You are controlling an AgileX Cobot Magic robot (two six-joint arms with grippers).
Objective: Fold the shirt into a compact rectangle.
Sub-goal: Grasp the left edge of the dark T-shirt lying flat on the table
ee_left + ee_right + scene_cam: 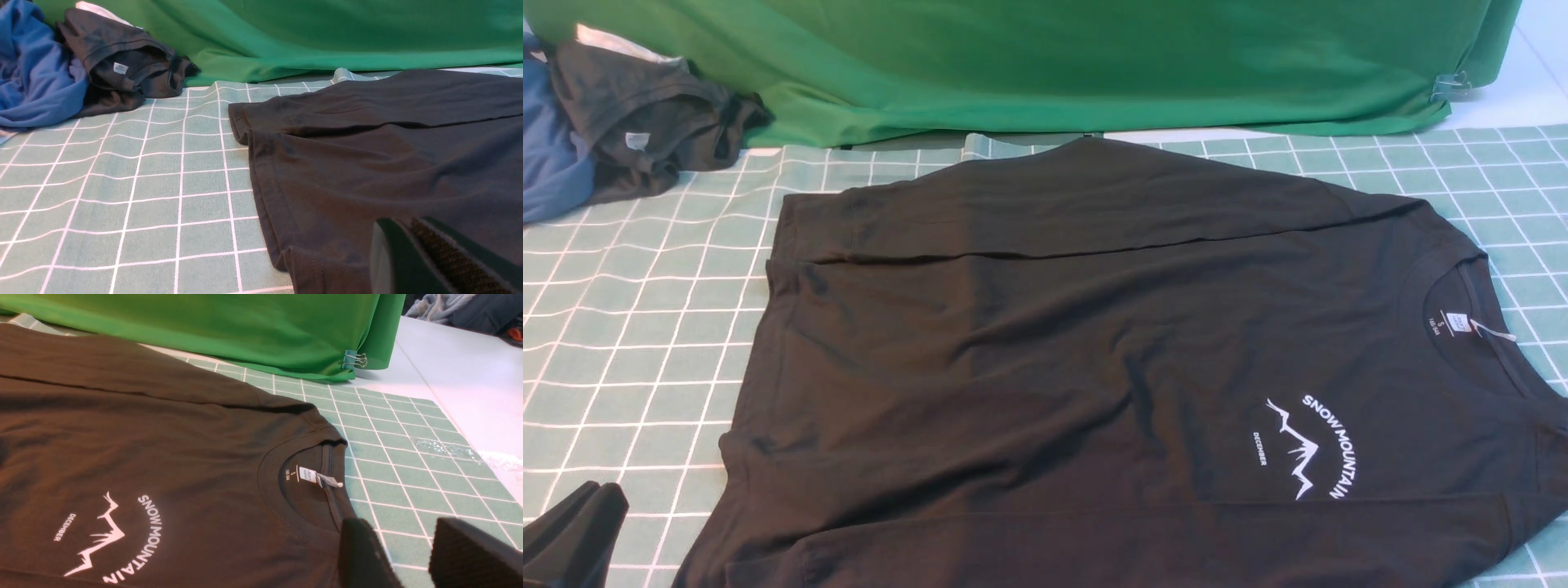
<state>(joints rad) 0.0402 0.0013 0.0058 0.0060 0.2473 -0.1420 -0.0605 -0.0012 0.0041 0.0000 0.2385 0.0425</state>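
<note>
Black shirt (1054, 351): I see it lying flat and chest up across the middle of the checked mat (645, 327). Its collar points toward the mat's right edge and its hem toward the left.
Far sleeve (1094, 204): folded in over the body, on the side nearest the mat's far edge.
Near sleeve (1176, 539): folded in along the side nearest the mat's near edge.
Print (1311, 445): a white mountain outline under the words "SNOW MOUNTAIN", facing up toward the mat's right half.
Neck label (1456, 322): white, inside the round collar, close to the mat's right edge.
Left gripper (408, 232): raised at the mat's near left corner, by the shirt's hem. Its fingers are pressed together with nothing between them.
Right gripper (400, 526): over the mat's right part, at the collar. Its fingers are spread with bare mat showing between them. From my wrist camera one finger overlaps the collar rim, and I cannot tell whether it touches.
Green cloth (1094, 57): draped along the mat's far edge, with a binder clip (354, 360) at its right end.
Dark garment (645, 122): bunched at the mat's far left corner, pale tag showing, with a blue cloth (547, 163) against it.
Clear tape (445, 447): stuck across the mat's right border.
</note>
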